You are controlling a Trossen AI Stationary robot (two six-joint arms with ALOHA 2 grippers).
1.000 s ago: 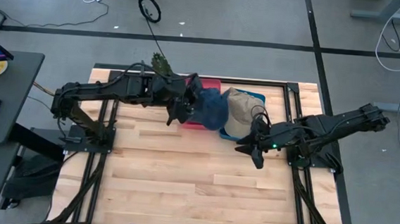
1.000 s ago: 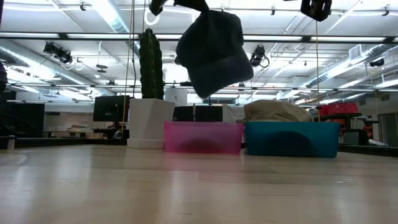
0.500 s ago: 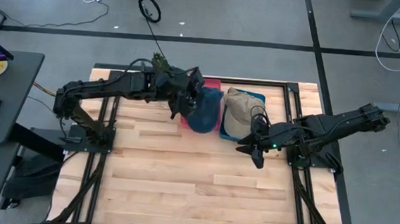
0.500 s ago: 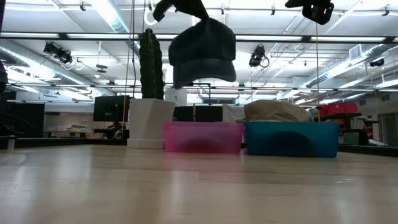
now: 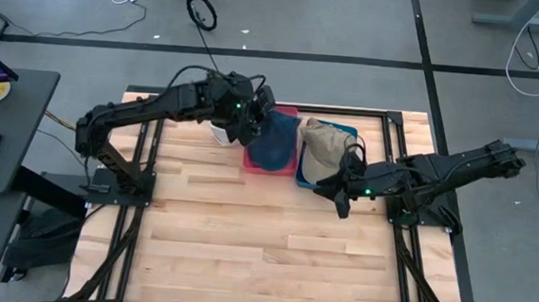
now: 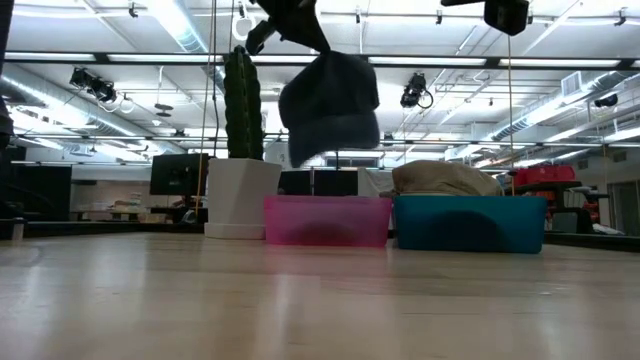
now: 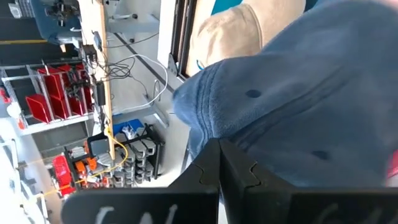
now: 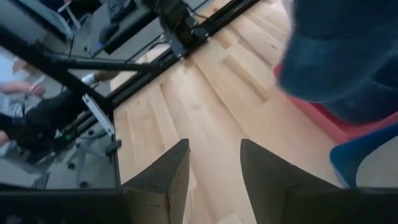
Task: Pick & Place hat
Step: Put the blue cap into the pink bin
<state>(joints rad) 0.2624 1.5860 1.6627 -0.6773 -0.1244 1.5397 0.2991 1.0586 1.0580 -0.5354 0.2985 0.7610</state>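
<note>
A blue hat (image 6: pixel 332 105) hangs in the air above the pink bin (image 6: pixel 327 222), with my left gripper (image 7: pixel 221 163) shut on it. In the high view the blue hat (image 5: pixel 275 142) covers most of the pink bin (image 5: pixel 287 110). A tan hat (image 5: pixel 322 145) lies crown up in the teal bin (image 6: pixel 470 222) beside it. My right gripper (image 8: pixel 213 168) hovers open over the bare table just near of the teal bin (image 5: pixel 349 130), with nothing between its fingers. My left gripper pinches the blue cloth of the hat's crown (image 7: pixel 219 144) between its two shut fingers. It comes at the cloth slanting down from the table's left. The hat hangs slack below the fingers, with its lower edge (image 6: pixel 325 150) clear above the pink bin.
A cactus (image 6: pixel 240 100) in a white pot (image 6: pixel 240 195) stands at the far edge, left of the pink bin and close behind my left gripper. Black frame rails (image 5: pixel 389 140) run along the table's sides. Bare wood (image 5: pixel 263 236) fills the near half of the table.
My left gripper has carried the blue hat toward the table's far edge, over the pink bin, rolling a little. The hat has swung below the fingers and stays lifted clear. My right gripper has turned slightly in place.
</note>
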